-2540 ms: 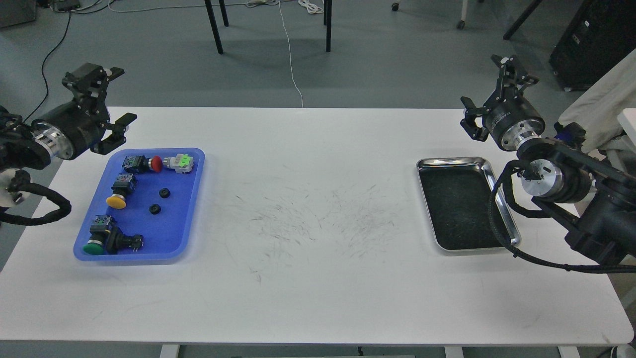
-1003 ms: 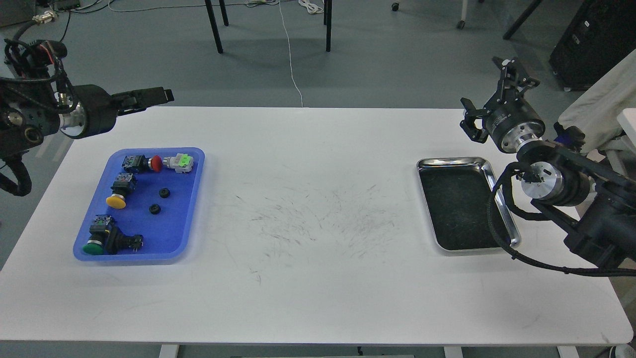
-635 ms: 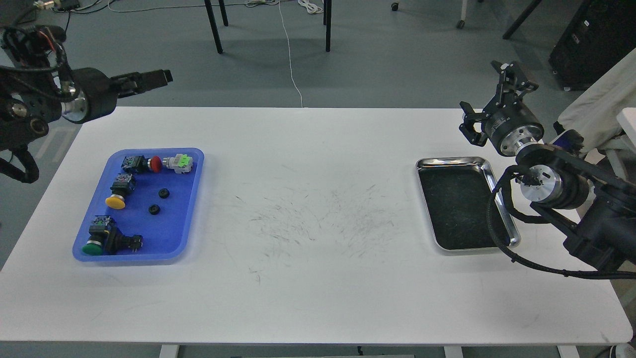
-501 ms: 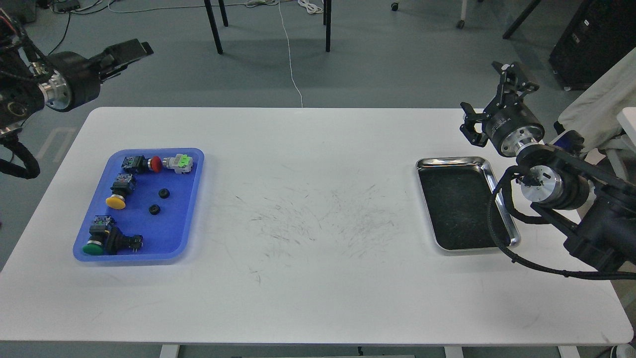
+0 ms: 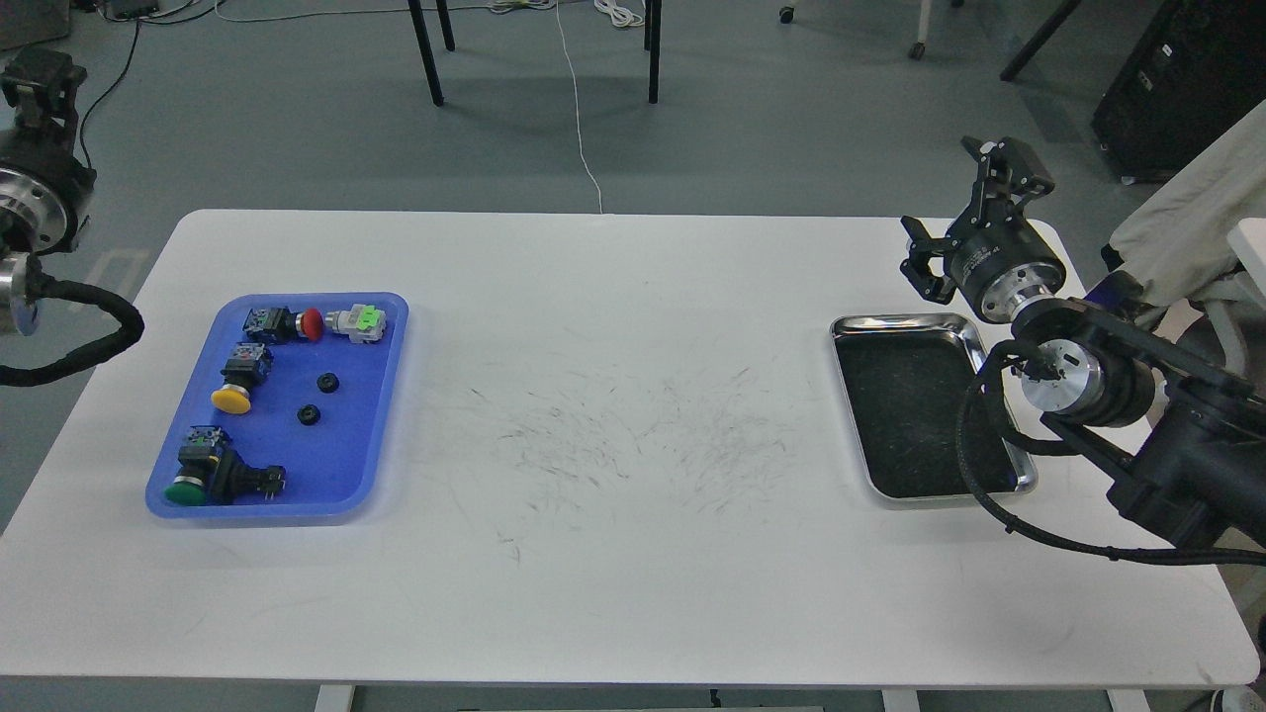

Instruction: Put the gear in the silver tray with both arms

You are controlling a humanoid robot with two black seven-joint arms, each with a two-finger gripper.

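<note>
our right pincer hangs spread apart beyond the silver tray; our left pincer: spread not discernible.

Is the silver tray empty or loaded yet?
Empty. The silver tray shows only its dark scratched bottom; both small black gears sit in the blue tray.

Right claw gapes wide at the right of the frame; left claw, upper left, is indistinct.
</note>
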